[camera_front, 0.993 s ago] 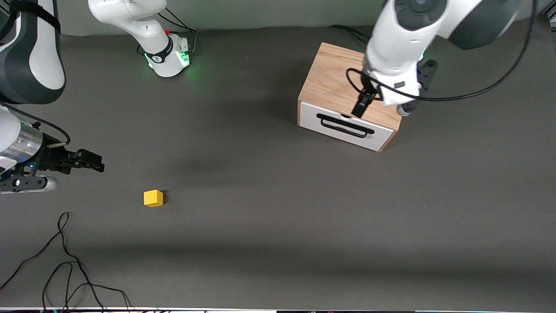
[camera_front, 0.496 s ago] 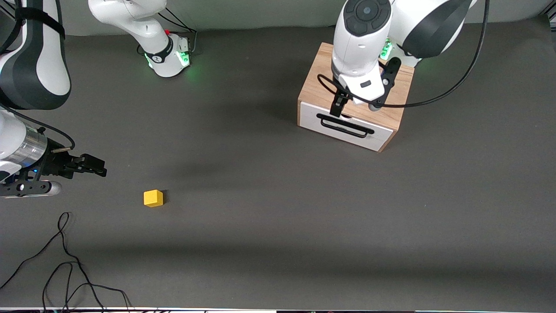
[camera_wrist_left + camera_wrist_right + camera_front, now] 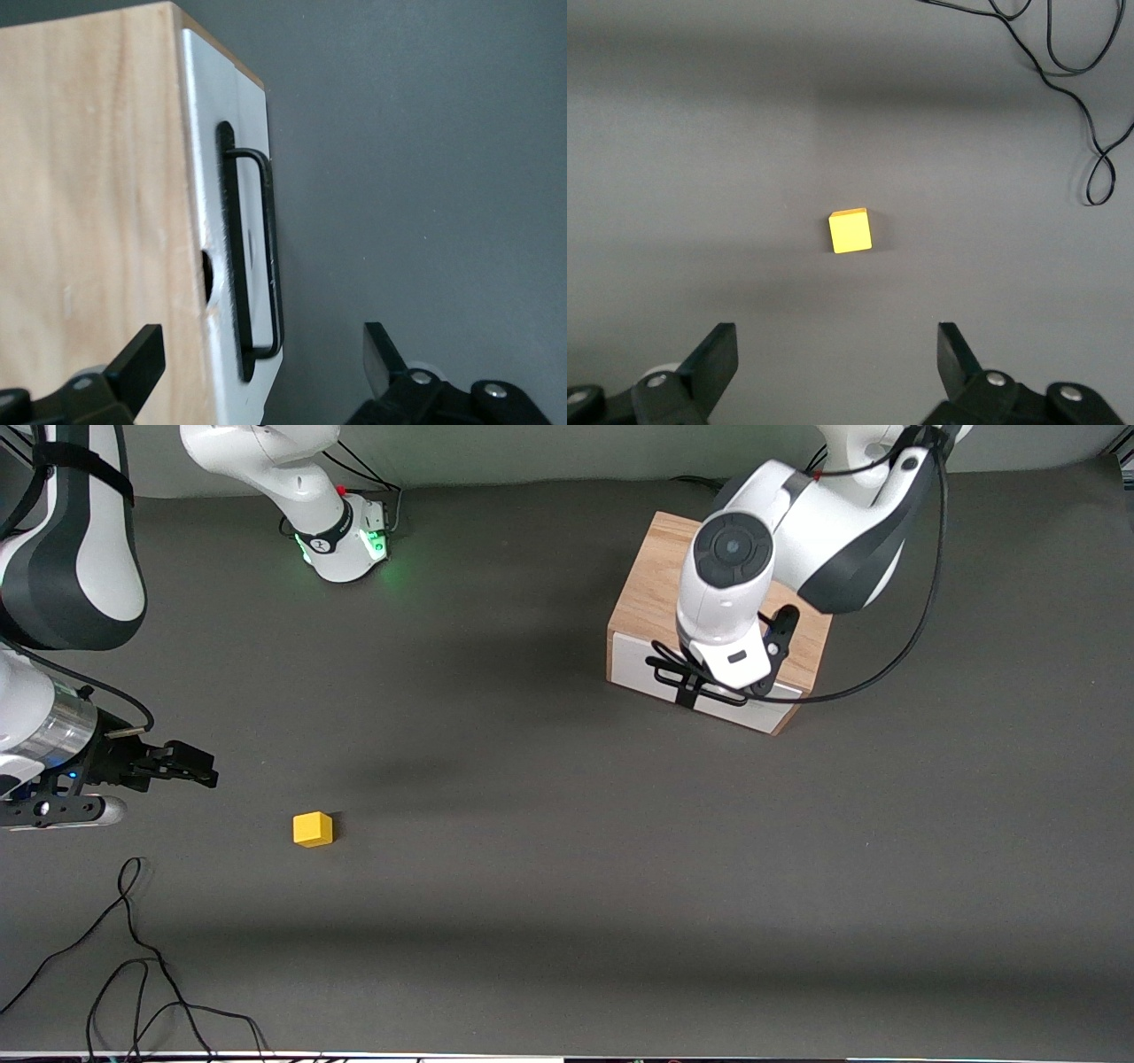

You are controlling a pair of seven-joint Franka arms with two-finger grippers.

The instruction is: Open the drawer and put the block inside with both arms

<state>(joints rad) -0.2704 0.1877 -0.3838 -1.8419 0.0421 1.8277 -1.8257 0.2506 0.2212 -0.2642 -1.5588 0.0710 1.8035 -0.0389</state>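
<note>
The light oak cabinet (image 3: 651,589) stands toward the left arm's end of the table. Its drawer (image 3: 631,666) is shut, with a white front and a black bar handle (image 3: 664,668). My left gripper (image 3: 698,687) is open, still high above the drawer front. In the left wrist view its fingers (image 3: 142,354) straddle one end of the handle (image 3: 266,257), one over the cabinet top (image 3: 89,195), without touching it. The yellow block (image 3: 313,828) lies on the mat toward the right arm's end. My right gripper (image 3: 205,769) is open above the mat beside the block (image 3: 850,231).
Loose black cables (image 3: 133,957) lie on the mat at the right arm's end, nearer to the front camera than the block; they also show in the right wrist view (image 3: 1085,80). The right arm's base (image 3: 341,536) stands at the table's edge.
My left gripper has come down from over the cabinet top toward the drawer front, still above the handle. My right gripper has edged slightly toward the block. The block and drawer have not moved.
</note>
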